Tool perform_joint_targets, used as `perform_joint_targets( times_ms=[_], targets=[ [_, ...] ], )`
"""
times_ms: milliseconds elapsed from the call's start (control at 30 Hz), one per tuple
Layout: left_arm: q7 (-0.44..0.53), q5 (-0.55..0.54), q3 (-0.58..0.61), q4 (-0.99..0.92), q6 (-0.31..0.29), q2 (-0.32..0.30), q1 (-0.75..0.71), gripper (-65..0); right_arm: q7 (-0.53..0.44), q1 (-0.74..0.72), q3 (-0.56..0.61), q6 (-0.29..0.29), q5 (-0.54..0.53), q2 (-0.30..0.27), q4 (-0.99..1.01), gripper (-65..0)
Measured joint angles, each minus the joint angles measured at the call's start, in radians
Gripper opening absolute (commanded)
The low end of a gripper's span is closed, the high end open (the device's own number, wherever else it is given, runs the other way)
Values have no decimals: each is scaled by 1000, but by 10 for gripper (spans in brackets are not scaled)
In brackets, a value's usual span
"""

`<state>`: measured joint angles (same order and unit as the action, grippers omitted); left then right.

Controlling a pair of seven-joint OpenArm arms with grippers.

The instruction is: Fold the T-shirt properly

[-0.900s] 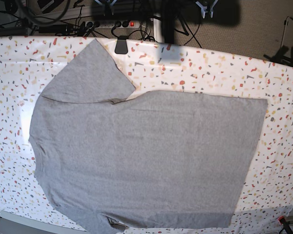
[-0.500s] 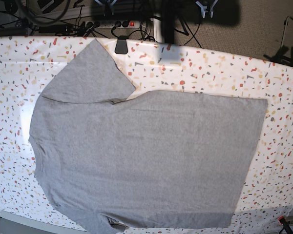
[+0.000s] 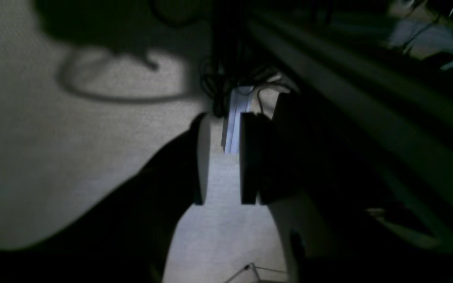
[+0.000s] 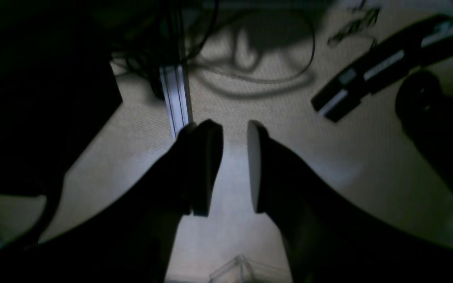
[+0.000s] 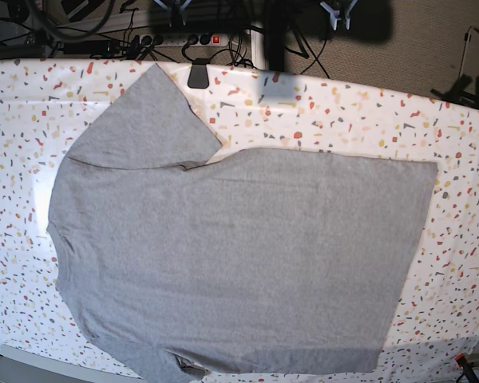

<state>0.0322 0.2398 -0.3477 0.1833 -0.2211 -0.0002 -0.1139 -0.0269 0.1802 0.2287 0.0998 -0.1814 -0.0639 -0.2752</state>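
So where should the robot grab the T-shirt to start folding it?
Probably at the far sleeve, pinching its pointed tip from the table's back edge. The T-shirt lies flat and plain side up on the speckled table, and that sleeve sticks out alone, so it seems easy to lift and fold inward.

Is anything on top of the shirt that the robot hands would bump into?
Nothing visible. The T-shirt lies spread flat on the speckled table with nothing on it. Both grippers are back beyond the table's far edge, open and empty.
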Motion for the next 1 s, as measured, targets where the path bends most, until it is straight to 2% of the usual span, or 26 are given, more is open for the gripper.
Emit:
perform_joint_targets(
  times_ms=[133,400,467,600,767,900,1000],
  targets=[
    [19,0,0,22,-1,1,-46,-525,-86,61,0,-43,27,0,-11,-481],
    [-18,-75,0,206,-16,0,-156,-525,-63,226,0,-57,26,-12,-235,-481],
    [-29,-74,0,274,-56,0,-211,-525,-25,266,0,-57,27,-18,-327,-481],
    [-35,-84,0,445,-173,5,-336,-525,9,364,0,-56,26,-50,-517,-481],
    [-58,-142,1,709,-188,9,-465,-525,23,515,0,-63,28,-101,-732,-481],
    [-76,-142,0,908,-224,6,-565,-525,33,607,0,-60,24,-148,-909,-481],
    [-111,-138,1,1033,-243,9,-622,-525,79,669,0,-59,26,-187,-1033,-481]
  ],
)
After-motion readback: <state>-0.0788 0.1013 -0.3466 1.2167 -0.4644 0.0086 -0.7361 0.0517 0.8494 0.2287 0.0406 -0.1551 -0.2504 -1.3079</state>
